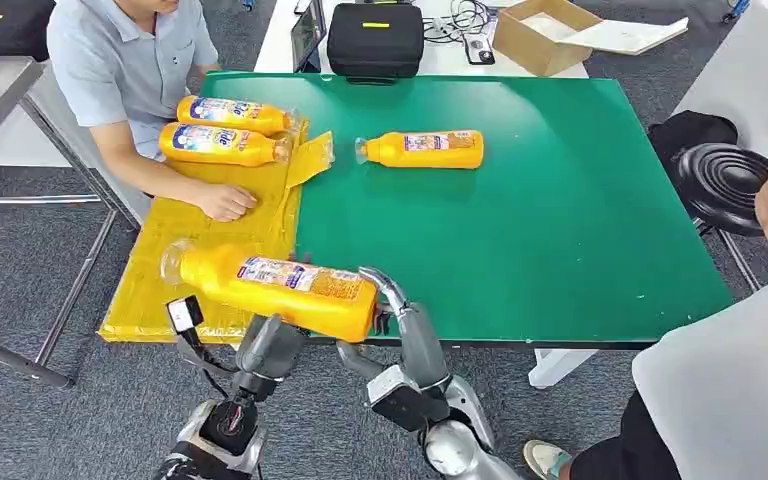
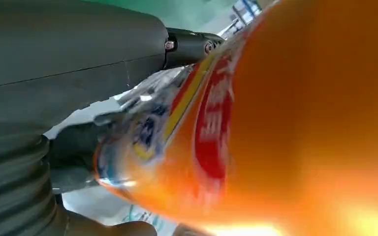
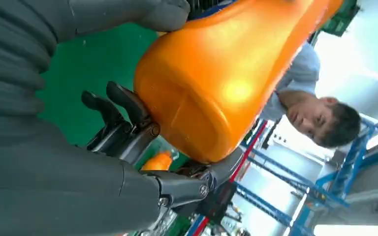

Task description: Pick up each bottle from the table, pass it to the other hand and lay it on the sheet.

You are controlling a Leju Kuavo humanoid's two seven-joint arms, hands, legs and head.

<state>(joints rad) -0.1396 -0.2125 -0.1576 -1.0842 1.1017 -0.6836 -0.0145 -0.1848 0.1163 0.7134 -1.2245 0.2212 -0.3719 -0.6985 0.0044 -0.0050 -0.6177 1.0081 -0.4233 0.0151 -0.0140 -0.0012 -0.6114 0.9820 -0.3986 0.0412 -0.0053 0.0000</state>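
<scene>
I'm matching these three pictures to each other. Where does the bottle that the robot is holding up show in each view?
Head view: held bottle lies lengthwise at lower centre, above both hands.
Left wrist view: its labelled side spans most of the frame.
Right wrist view: its base end sits upper centre.
Shared landmark: green table.

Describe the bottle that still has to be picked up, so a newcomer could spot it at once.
Start from the green table and look toward its far side, right of the yellow sheet. An orange bottle lies there on its side, cap toward the sheet. It alone rests on bare green: two others lie on the sheet, and a fourth is held in the robot's hands.
</scene>
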